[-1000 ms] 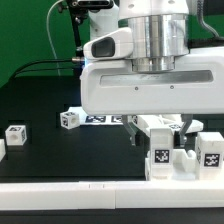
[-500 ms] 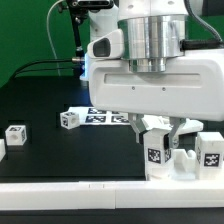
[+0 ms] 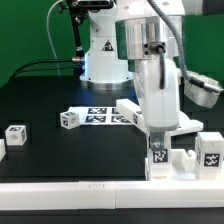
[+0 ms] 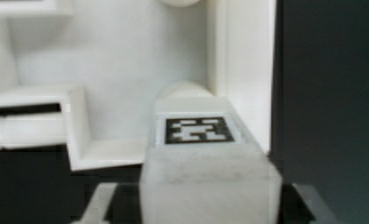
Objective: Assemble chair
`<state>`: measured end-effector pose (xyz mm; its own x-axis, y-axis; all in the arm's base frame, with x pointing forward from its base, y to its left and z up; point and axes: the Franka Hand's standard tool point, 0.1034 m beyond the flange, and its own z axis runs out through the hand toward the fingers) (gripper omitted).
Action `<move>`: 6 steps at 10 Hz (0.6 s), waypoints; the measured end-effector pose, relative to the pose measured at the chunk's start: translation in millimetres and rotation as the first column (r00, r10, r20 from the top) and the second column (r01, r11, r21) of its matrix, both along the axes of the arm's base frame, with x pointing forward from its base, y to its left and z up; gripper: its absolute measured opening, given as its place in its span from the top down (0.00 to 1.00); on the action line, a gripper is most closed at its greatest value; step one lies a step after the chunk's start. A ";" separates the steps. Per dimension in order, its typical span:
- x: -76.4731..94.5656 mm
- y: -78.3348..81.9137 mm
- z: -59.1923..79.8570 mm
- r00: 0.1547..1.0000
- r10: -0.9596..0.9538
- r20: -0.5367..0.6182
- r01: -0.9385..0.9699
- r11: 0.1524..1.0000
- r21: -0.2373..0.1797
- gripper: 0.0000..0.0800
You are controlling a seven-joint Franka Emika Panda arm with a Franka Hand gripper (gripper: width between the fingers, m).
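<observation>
My gripper (image 3: 158, 138) is shut on a chunky white chair part (image 3: 158, 156) with a black-and-white tag. It holds the part upright against the white chair assembly (image 3: 192, 165) at the front of the exterior view's right. A tagged block (image 3: 211, 150) stands on that assembly. In the wrist view the held part (image 4: 199, 140) fills the gap between my dark fingers (image 4: 113, 202), with the gripper (image 4: 202, 205) just above the white chair pieces (image 4: 39, 80). Two small tagged chair blocks (image 3: 14, 133) (image 3: 68, 119) lie loose on the black table.
The marker board (image 3: 105, 116) lies flat mid-table behind my gripper. A long plain white border rail (image 3: 80, 196) runs along the front edge. The arm's white base (image 3: 103, 50) stands at the back before a green wall.
The wrist has turned about its vertical axis, so the hand's broad face now shows edge-on. The held part has stayed at the chair assembly, at about the same height.
</observation>
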<state>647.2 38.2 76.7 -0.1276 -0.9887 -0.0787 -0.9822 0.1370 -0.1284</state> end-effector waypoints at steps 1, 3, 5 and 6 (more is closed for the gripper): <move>0.0 0.1 -0.1 1.000 0.003 0.000 -0.003 1.000 0.000 0.64; -6.2 6.9 1.5 0.953 0.292 -0.076 -0.295 0.955 -0.030 0.54; -0.3 10.7 5.8 0.793 0.605 -0.065 -0.608 0.792 -0.053 0.20; -0.9 15.2 5.4 0.725 0.686 -0.064 -0.689 0.723 -0.057 0.20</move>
<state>646.2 53.4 82.1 0.5877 -0.8089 -0.0135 -0.8074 -0.5854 -0.0733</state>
